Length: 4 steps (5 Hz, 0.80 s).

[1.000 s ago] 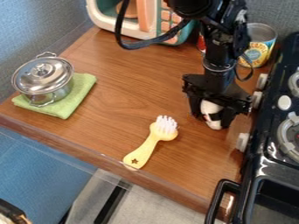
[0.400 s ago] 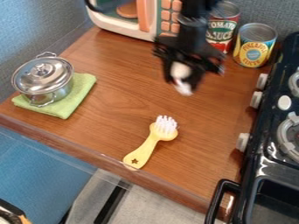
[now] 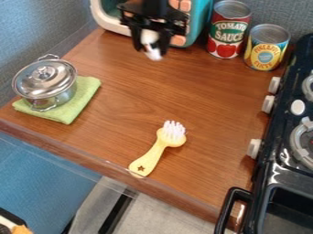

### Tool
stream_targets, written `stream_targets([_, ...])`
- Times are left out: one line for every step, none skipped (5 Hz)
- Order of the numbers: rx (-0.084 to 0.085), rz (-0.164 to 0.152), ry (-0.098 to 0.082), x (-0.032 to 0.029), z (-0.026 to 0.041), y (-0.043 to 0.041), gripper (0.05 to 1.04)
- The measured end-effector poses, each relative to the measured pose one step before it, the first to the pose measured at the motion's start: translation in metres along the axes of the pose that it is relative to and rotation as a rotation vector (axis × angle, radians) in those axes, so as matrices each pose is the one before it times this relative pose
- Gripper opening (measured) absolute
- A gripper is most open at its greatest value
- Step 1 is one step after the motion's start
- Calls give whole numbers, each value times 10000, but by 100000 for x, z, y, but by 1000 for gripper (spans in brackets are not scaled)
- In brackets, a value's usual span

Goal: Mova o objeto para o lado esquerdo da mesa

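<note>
The black gripper (image 3: 151, 48) hangs at the top of the view, left of centre, in front of the toy microwave. It is shut on a small white object (image 3: 150, 43) with a dark patch, whose lower end sticks out below the fingers. Both appear raised over the back part of the brown wooden table (image 3: 122, 87).
A lidded silver pot (image 3: 45, 82) stands on a folded green cloth (image 3: 89, 89) at the left. A yellow brush (image 3: 149, 157) lies near the front edge. Two cans (image 3: 227, 32) (image 3: 267, 48) stand back right, beside the black stove (image 3: 287, 151). The microwave (image 3: 198, 20) is behind.
From the right side of the table, the gripper has moved up and left toward the microwave, carrying the white object. Both cans have come into full view.
</note>
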State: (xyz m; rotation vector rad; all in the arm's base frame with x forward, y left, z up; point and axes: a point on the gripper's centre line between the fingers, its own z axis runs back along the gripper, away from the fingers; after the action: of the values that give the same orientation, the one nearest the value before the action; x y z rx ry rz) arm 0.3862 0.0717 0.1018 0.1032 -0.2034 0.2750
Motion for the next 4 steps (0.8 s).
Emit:
stream_targets([1,1200,112,2186,-1278,3902,604])
stream_targets([14,1213,304,2353,-2597,3563,604])
stream_targets([181,288,76,1691,-1206,999,678])
stream_targets([-26,-147,54,294,-295,12,913])
